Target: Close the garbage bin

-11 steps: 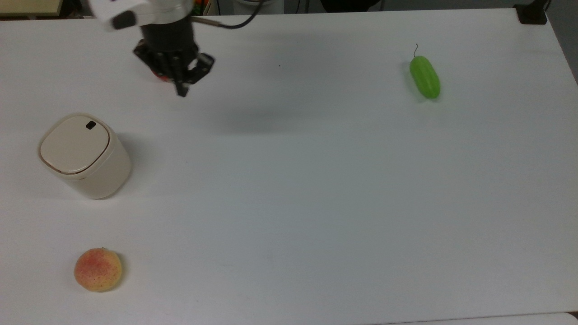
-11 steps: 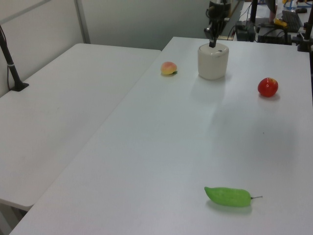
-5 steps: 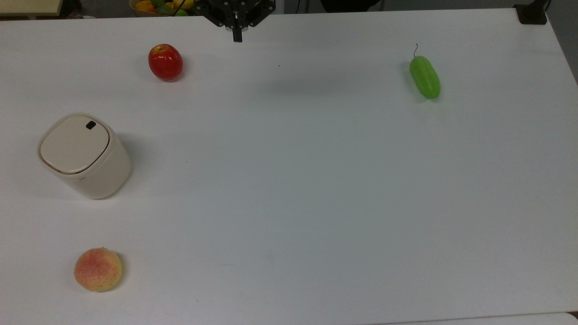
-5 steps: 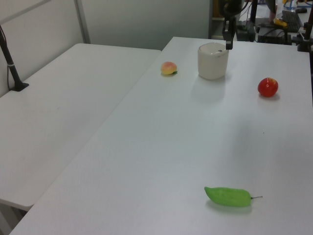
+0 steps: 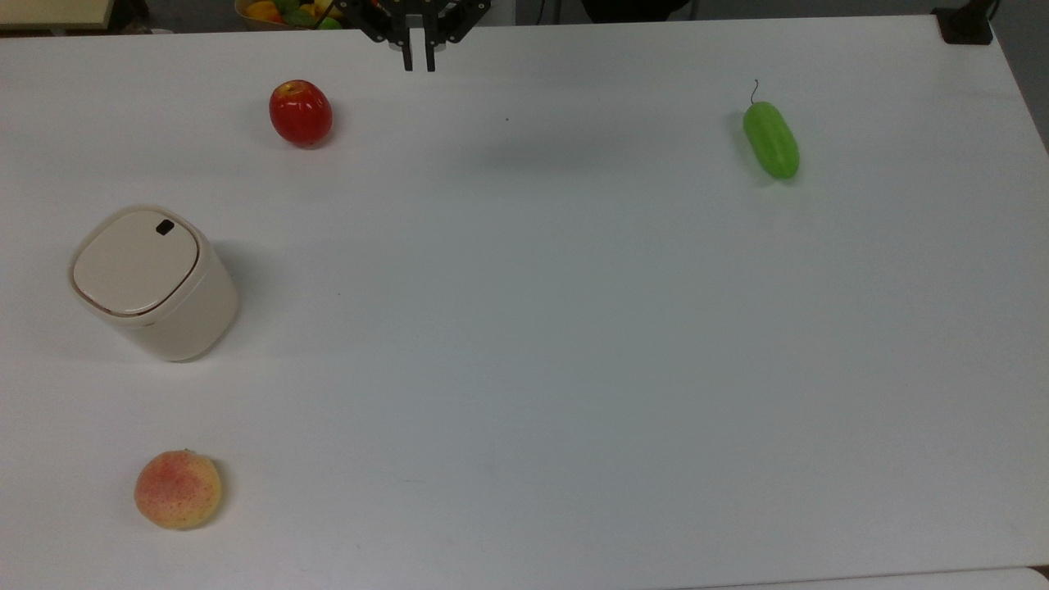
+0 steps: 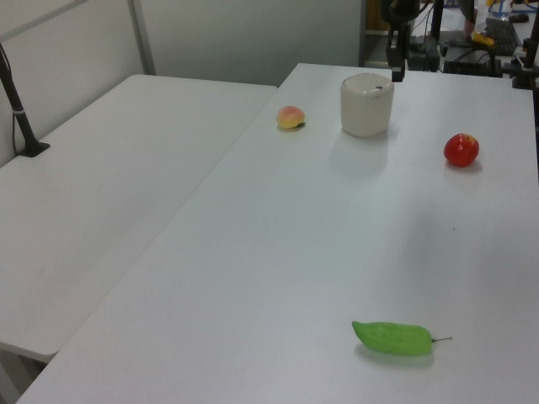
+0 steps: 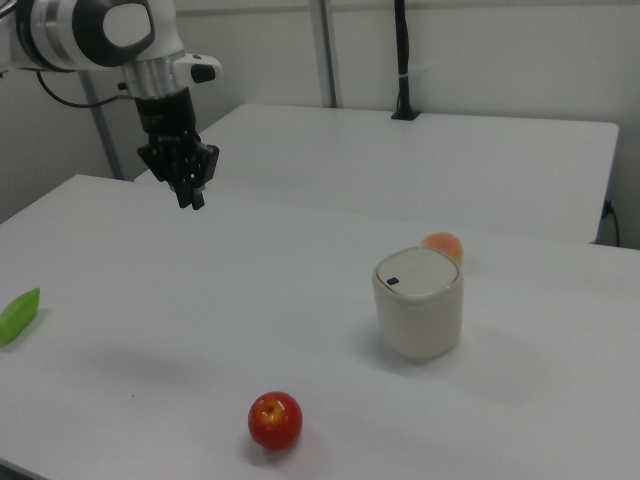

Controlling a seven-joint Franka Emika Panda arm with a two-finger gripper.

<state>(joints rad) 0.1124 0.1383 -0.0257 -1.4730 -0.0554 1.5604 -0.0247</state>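
The garbage bin (image 5: 152, 283) is a cream rounded-square tub at the top view's left. Its lid lies flat on the rim, with a small black mark near one corner. The bin (image 6: 366, 105) also stands at the far end of the table in the left view, and the bin (image 7: 418, 305) sits right of centre in the right view. My gripper (image 5: 418, 59) hangs high at the table's far edge in the top view, well apart from the bin. Its two fingers point down with a narrow gap and hold nothing. The gripper (image 7: 190, 197) is up at the right view's left.
A red apple (image 5: 301, 112) sits between gripper and bin. A peach (image 5: 178, 489) lies at the top view's lower left, and a green cucumber (image 5: 770, 139) at its upper right. A second white table (image 6: 109, 168) adjoins on the left view's left.
The gripper rose away from beside the apple and moved to the top view's upper edge, uncovering the apple. In the last half second its fingers parted slightly. The bin has not moved.
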